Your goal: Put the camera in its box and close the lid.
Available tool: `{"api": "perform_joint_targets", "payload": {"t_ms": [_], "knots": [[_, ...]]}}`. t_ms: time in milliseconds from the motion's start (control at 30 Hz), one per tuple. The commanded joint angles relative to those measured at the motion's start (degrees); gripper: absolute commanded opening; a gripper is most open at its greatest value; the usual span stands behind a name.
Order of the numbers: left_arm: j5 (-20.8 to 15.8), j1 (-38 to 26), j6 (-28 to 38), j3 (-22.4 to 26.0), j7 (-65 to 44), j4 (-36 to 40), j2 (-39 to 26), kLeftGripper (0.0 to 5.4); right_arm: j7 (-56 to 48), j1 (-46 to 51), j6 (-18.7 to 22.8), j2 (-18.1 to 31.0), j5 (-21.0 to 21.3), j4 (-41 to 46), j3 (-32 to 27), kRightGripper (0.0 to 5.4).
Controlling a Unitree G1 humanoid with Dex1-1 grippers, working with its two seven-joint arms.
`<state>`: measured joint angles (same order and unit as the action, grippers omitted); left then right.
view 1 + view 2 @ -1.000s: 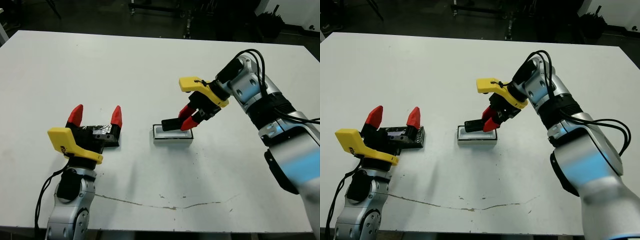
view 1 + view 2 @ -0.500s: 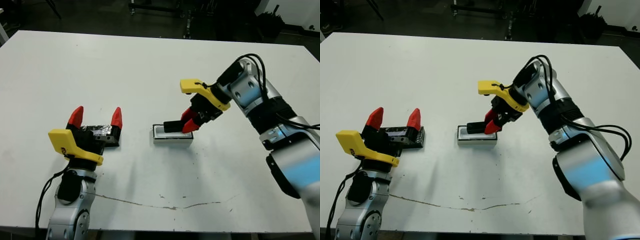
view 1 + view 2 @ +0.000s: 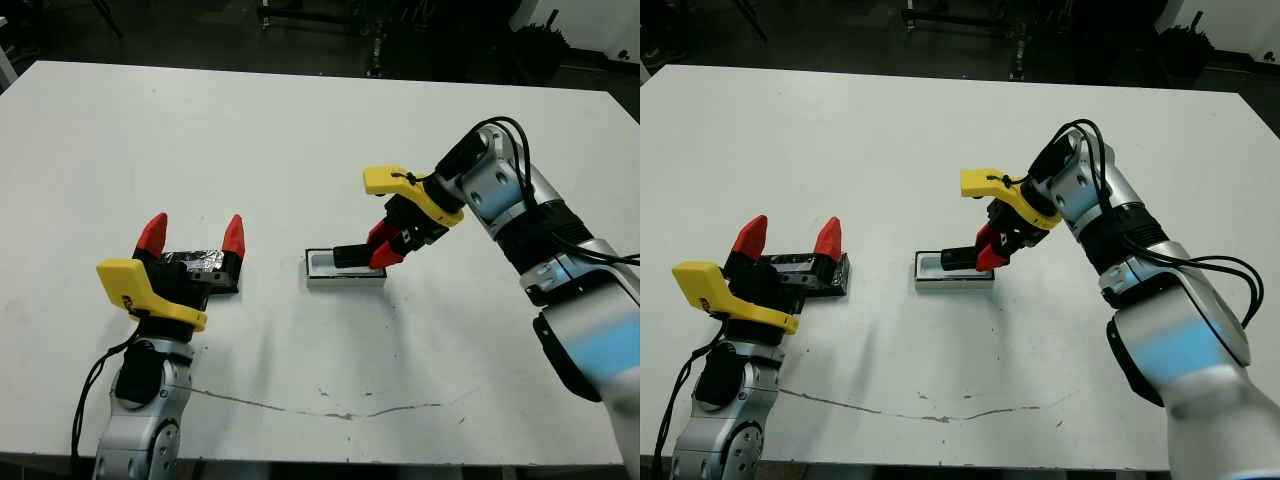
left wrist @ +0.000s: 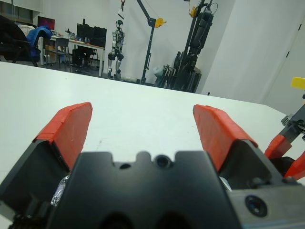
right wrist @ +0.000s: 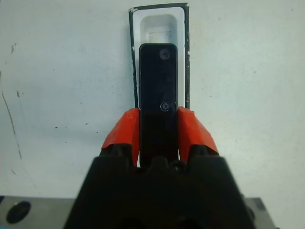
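While over box (image 5: 159, 19) — camera (image 5: 158, 90) centred

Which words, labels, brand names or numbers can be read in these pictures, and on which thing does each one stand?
None can be read. The slim black bar camera, the white-lined shallow box and the silvery-topped black lid show no legible text; the camera carries only small round marks.

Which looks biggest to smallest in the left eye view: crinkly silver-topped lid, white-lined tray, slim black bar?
1. Silver-topped black lid, though partly hidden by the left claw and nearer the camera.
2. White-lined tray, looking close in size to the lid.
3. Slim black bar.
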<state>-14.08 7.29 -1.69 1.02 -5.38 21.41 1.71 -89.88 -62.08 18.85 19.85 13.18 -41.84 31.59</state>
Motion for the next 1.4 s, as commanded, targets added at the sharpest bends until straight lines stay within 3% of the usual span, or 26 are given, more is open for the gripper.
{"api": "perform_joint_targets", "payload": {"t_ms": [33, 433, 767, 967, 1100, 1300, 1400], "knots": [[-0.2, 0.8, 0.3, -0.1, -0.4, -0.6, 0.0, 5.40, 0.5, -0.6, -1.0, -0.1, 0.7, -1.2, 0.4, 1.68], [1.1, 2.0, 0.4, -1.1, 0.6, 0.4, 0.7, 5.40, 1.0, -1.2, -2.7, -0.9, 2.7, -1.6, 1.0, 1.68], [-0.1, 2.8, 0.2, -1.1, 0.4, 0.9, 1.3, 5.40, 1.3, -1.2, -3.8, -2.2, 3.3, -2.3, 1.3, 1.68], [-0.1, 3.5, -0.1, -1.6, 1.3, 1.4, 2.1, 5.40, 1.6, -1.6, -2.7, -3.1, 4.3, -2.3, 1.9, 1.68], [0.0, 3.7, 0.7, -1.7, 0.9, 0.9, 2.1, 5.40, 1.5, -1.9, -4.0, -4.0, 4.5, -2.9, 2.0, 1.68], [0.6, 4.1, 1.4, -2.1, 1.1, 0.7, 2.3, 5.40, 1.9, -2.7, -1.2, -6.0, 5.7, -3.4, 3.1, 1.68], [0.4, 4.3, 1.6, -2.2, 1.0, 0.6, 2.3, 5.40, 2.2, -2.2, -2.4, -6.7, 5.5, -3.9, 3.0, 1.68]]}}
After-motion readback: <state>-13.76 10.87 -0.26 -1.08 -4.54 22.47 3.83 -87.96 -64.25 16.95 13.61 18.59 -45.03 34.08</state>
